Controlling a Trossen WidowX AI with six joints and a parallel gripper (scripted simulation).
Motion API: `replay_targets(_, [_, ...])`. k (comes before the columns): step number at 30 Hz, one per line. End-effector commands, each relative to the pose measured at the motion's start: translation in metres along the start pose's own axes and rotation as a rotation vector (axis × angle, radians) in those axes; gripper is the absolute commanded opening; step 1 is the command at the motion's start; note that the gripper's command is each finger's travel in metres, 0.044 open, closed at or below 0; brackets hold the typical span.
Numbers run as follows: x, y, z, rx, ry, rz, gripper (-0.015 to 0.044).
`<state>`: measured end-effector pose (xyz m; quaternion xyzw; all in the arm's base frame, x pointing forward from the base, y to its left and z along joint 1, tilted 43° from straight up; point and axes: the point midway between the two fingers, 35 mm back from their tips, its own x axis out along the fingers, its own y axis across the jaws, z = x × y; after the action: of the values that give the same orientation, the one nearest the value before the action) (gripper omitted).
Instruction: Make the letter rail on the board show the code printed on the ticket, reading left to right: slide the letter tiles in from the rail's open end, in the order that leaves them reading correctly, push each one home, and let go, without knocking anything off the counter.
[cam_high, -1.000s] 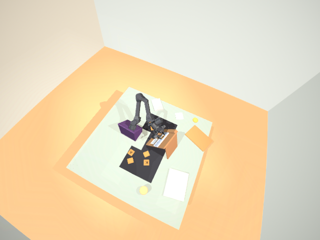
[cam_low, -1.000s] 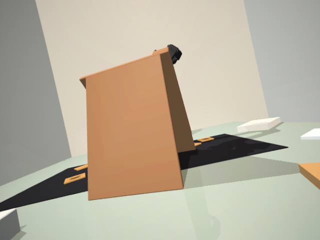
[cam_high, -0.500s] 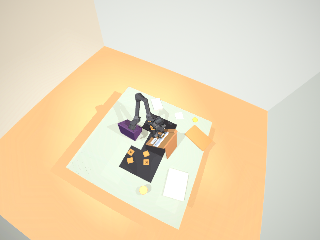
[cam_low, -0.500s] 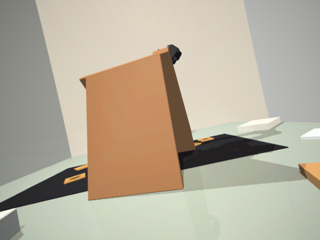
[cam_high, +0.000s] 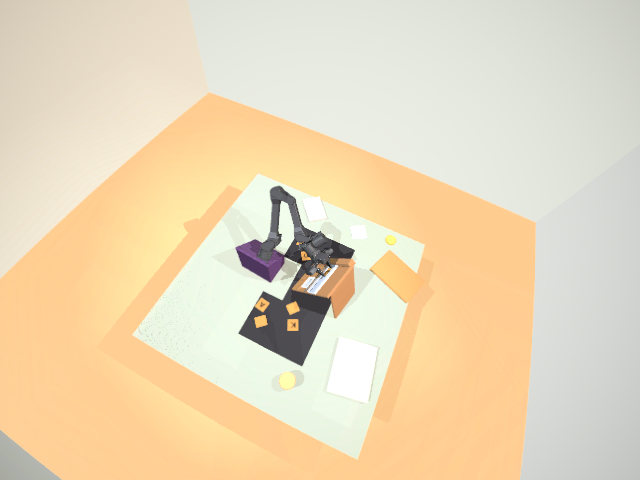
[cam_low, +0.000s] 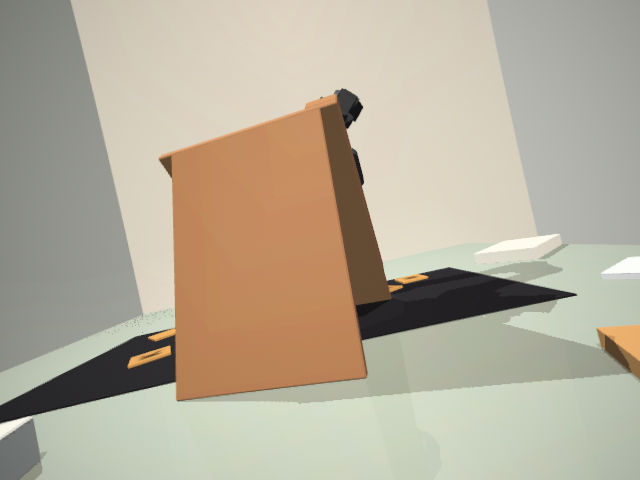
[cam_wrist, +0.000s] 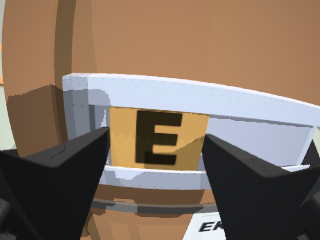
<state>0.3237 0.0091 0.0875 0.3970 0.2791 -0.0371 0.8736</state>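
Observation:
My gripper (cam_high: 322, 270) (cam_wrist: 158, 138) is shut on the E tile (cam_wrist: 120, 142), one finger at each side. The E tile stands upright in the pale rail (cam_high: 317, 286) (cam_wrist: 150, 87), near the rail's left end wall in the wrist view; bare rail shows to its right. The rail is on the brown board (cam_high: 343, 294) (cam_low: 258, 258) (cam_wrist: 150, 40). The ticket (cam_high: 308, 282) (cam_wrist: 202, 234) below it shows "EK"; a finger hides the rest. A K tile (cam_high: 293, 324), a tile like an A (cam_high: 262, 304) and two more tiles (cam_high: 292, 307) (cam_high: 260, 321) lie on the dark mat (cam_high: 299, 353).
More tiles (cam_high: 305, 255) (cam_low: 412, 279) lie behind the board, partly hidden by the arm. A purple block (cam_high: 258, 262) stands by the arm's base. An orange slab (cam_high: 397, 276), white slabs (cam_high: 352, 369) (cam_high: 314, 209) and yellow round things (cam_high: 286, 380) (cam_high: 390, 239) are around.

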Motion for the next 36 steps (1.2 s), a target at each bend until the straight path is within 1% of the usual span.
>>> replay_targets(1, [0.0,0.0,0.0,0.0,0.0,0.0,0.0079])
replay_targets(9, [-0.004,0.0,0.0,0.003,-0.005,0.0,0.0289])
replay_targets(10, [-0.006,0.0,0.0,0.003,-0.005,0.0,0.0295])
replay_targets(18, [-0.017,0.0,0.0,0.003,-0.005,-0.001,0.0295])
replay_targets(36, [-0.027,0.001,0.002,0.003,-0.005,-0.001,0.0295])
